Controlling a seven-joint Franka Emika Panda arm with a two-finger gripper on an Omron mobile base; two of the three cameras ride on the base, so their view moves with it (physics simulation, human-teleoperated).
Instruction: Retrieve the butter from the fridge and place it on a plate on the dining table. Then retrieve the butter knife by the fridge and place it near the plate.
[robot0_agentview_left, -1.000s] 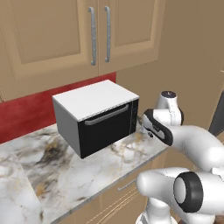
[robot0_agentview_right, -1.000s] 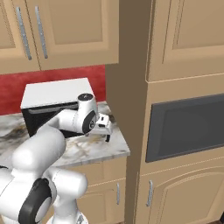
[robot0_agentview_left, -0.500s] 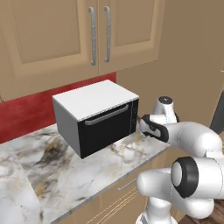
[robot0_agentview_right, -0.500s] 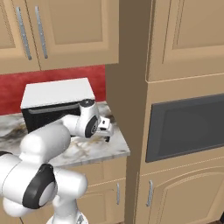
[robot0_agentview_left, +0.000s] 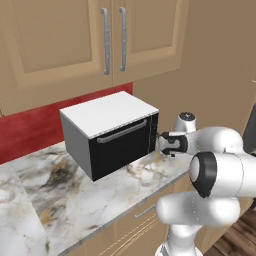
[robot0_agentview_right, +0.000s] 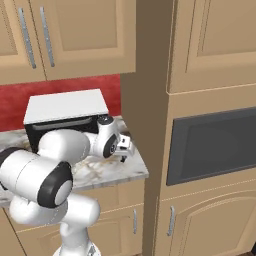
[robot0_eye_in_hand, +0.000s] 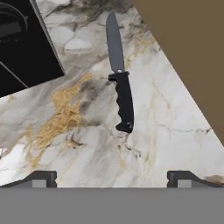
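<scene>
**Butter knife located on the counter; pickup not yet made**

Gripper (robot0_eye_in_hand: 112, 179): carried wide apart, nothing held between the fingertips (robot0_eye_in_hand: 41, 178); poised above the marble counter (robot0_eye_in_hand: 87, 144).

Butter knife (robot0_eye_in_hand: 120, 76): found lying flat on the counter, ahead of the gripper and apart from it, between the dark microwave (robot0_agentview_left: 111, 132) and the tan side panel (robot0_eye_in_hand: 192, 57). Handle is blackish, ribbed, turned toward the gripper; blade is narrow, grey, pointed away. No contact with the microwave is seen.

Progress: the knife stage is judged to be under way. The knife is ungrasped; lowering, closing on the handle and carrying to the plate are left. The butter stage cannot be confirmed from here.
</scene>
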